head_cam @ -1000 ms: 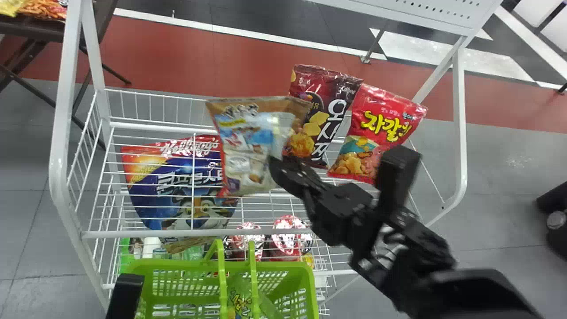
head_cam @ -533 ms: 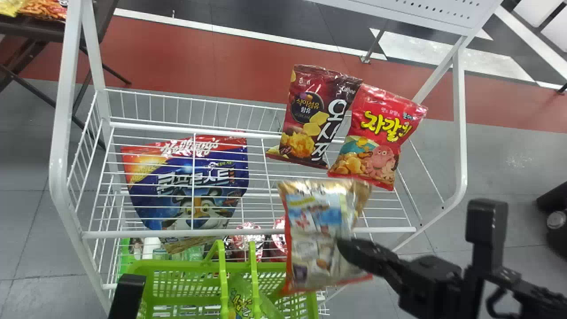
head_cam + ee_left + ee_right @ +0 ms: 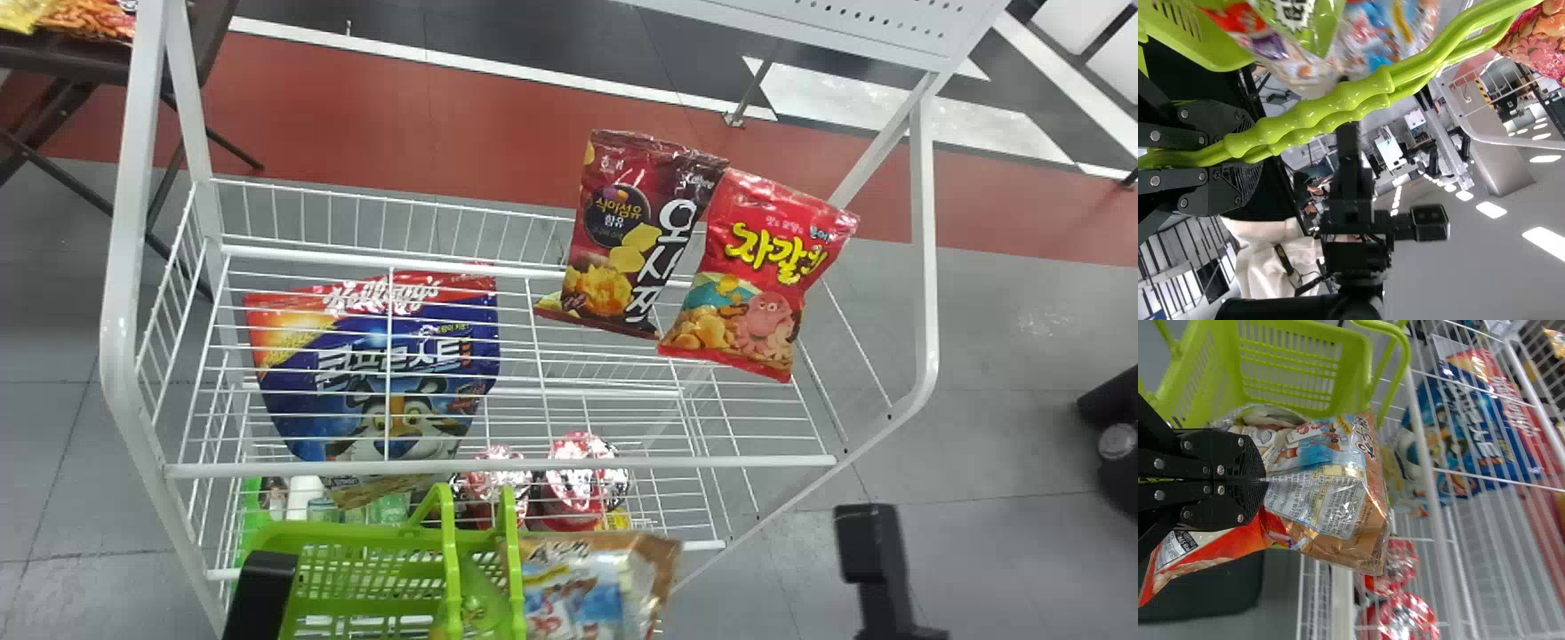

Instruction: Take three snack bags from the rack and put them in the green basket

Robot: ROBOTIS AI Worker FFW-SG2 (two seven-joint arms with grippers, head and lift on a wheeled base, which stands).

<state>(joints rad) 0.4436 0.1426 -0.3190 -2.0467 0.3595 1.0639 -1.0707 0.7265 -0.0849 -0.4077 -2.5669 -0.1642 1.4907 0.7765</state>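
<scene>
Basket point(image 3: 356, 536), green, sits at the near edge of the white wire rack point(image 3: 498, 465), lower part of the head view. Left claw point(image 3: 258, 591): a dark part of it appears by the basket's left side. Left wrist view: left claw point(image 3: 1248, 152) closed around the two green handles point(image 3: 1325, 110), which lie together between its fingers.

Right claw point(image 3: 871, 544): partly visible low on the right. Right wrist view: right claw point(image 3: 1265, 480) closed on the brown-and-blue snack bag point(image 3: 1331, 487), gripping it near the middle, film creased around the grip. Head view places this bag at the basket's right side, overlapping the opening; cannot tell how far inside it is.

Green snack bag point(image 3: 484, 604) lies in the basket, partly behind the handles.

Rack, upper shelf: blue cereal bag point(image 3: 382, 373) on the left; dark red snack bag point(image 3: 613, 240) and bright red snack bag point(image 3: 756, 267) on the right, side by side, edges meeting, both tilted. Red-topped packages point(image 3: 578, 476) on a lower level.
</scene>
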